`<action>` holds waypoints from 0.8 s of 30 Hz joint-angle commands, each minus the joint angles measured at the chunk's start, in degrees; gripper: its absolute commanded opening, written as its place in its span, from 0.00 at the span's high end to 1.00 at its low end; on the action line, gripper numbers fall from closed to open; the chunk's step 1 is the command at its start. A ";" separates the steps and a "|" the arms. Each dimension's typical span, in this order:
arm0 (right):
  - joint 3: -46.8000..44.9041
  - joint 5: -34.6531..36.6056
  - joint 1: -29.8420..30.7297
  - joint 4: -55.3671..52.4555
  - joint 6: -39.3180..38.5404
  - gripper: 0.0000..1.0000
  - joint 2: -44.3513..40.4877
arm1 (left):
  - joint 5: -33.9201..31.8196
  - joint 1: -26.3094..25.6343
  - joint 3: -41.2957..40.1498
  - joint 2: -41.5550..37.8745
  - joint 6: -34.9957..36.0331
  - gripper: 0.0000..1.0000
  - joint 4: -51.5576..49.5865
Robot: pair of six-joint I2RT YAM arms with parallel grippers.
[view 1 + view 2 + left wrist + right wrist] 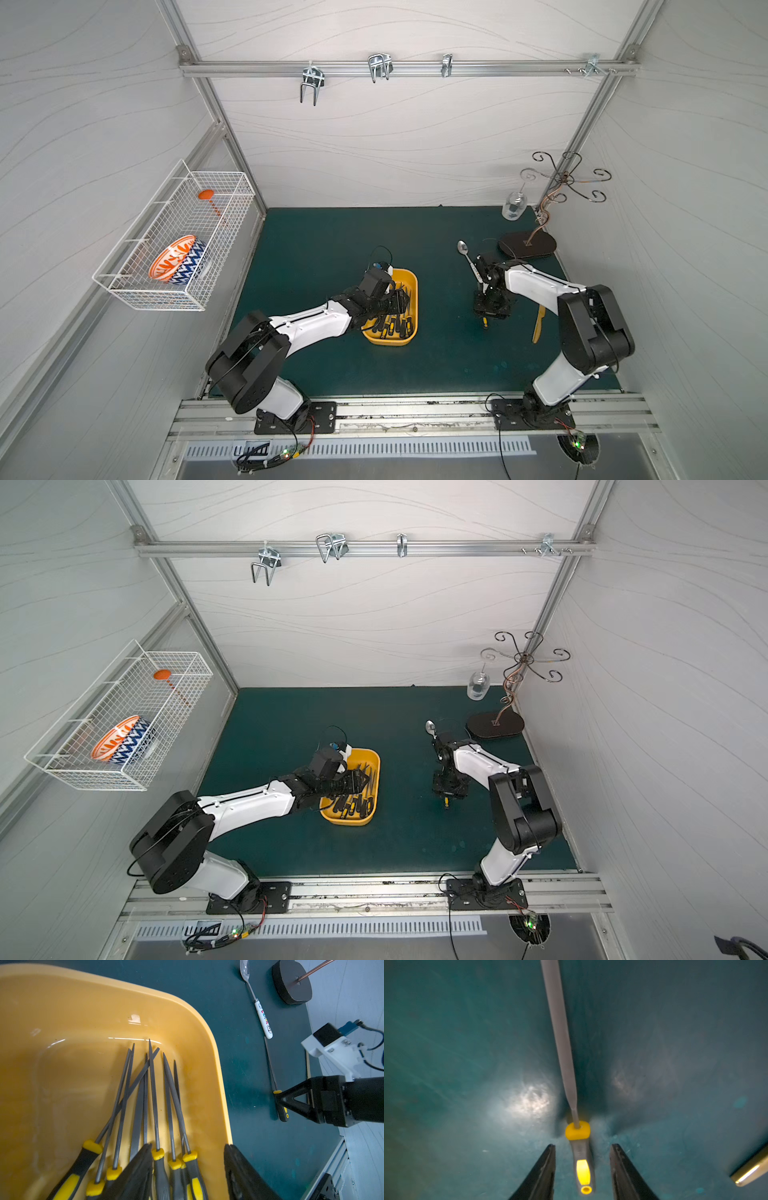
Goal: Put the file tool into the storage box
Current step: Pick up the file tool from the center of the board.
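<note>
Right gripper (583,1145): jaws apart, pointing down at the mat (446,1064). They straddle the file (564,1053), which lies flat on the mat. The black-and-yellow handle sits in the gap between the jaws with clear mat showing on both sides, so neither finger touches it. The grey shaft runs straight out ahead of the tips. The wrist view is slightly blurred.

File location: on the mat, outside the box (410,277) and well apart from it. In a top view only the handle end shows, below the gripper body.

Left gripper (188,1145): jaws apart and nothing clamped. They hang low over the handle end of the box. One finger (135,1174) is above the handles of the stored files (153,1093). The other finger (241,1174) is at the box's long rim on the side facing the right arm. Whether that finger touches the rim cannot be told.

Box contents: several files lie side by side, with some shafts crossing. Their handles are under the left jaws and their tips point away, ahead of them.

Other items near the right jaws:
- A spoon (263,1015) lies on the mat ahead of the tips, its white handle end just beside the file's tip.
- The dark oval base (528,245) of a wire stand sits farther out in the same direction.
- A yellow utensil (751,1174) lies on the mat off to one side of the jaws, clear of them.
</note>
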 commanded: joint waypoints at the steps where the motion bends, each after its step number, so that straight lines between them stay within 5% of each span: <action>1: -0.74 -4.02 0.05 0.83 0.53 0.60 1.91 | 0.03 -0.20 2.41 0.35 0.85 0.41 1.51; 7: -2.46 -10.03 0.76 3.89 -0.18 0.99 2.66 | 0.09 -0.12 2.65 0.22 0.76 0.40 1.57; 17: -3.10 -25.82 10.55 11.95 0.33 1.00 -11.32 | 6.50 -0.18 4.83 -0.26 -0.11 0.27 5.78; 24: 1.36 -27.66 17.62 11.73 -4.01 1.00 -12.76 | 11.21 -0.17 6.26 -0.35 -1.39 0.26 10.00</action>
